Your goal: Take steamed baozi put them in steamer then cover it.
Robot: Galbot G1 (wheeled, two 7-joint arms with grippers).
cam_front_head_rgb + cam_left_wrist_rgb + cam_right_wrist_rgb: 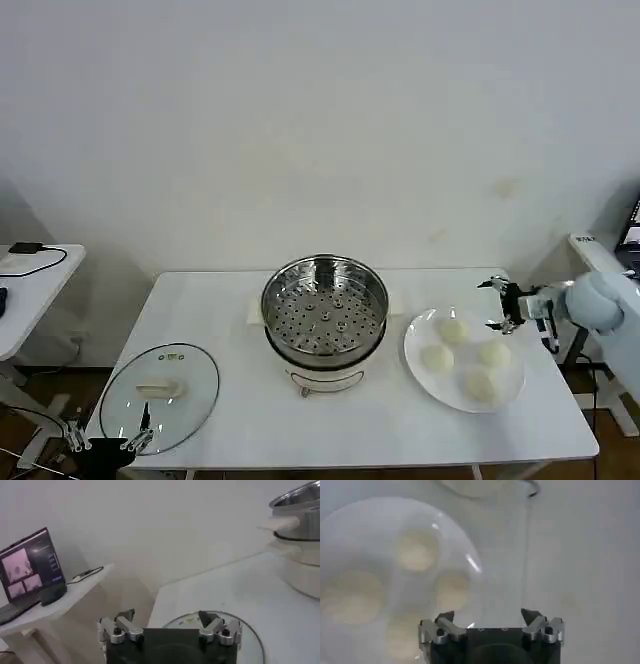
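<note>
**Head view: four buns on the plate, steamer uncovered**

You have four steamed baozi (464, 365) sitting on the white plate (420, 340) to the right of the steamer (324, 312), whose perforated tray is bare. The cover (160, 397) lies flat on the white table (230, 300) at the front left — well apart from the steamer. Your right gripper (501, 303) hovers over the plate's far right edge, fingers spread wide and holding nothing. Your left gripper (108, 440) waits raised near the cover's near rim, fingers likewise apart and empty.
</note>
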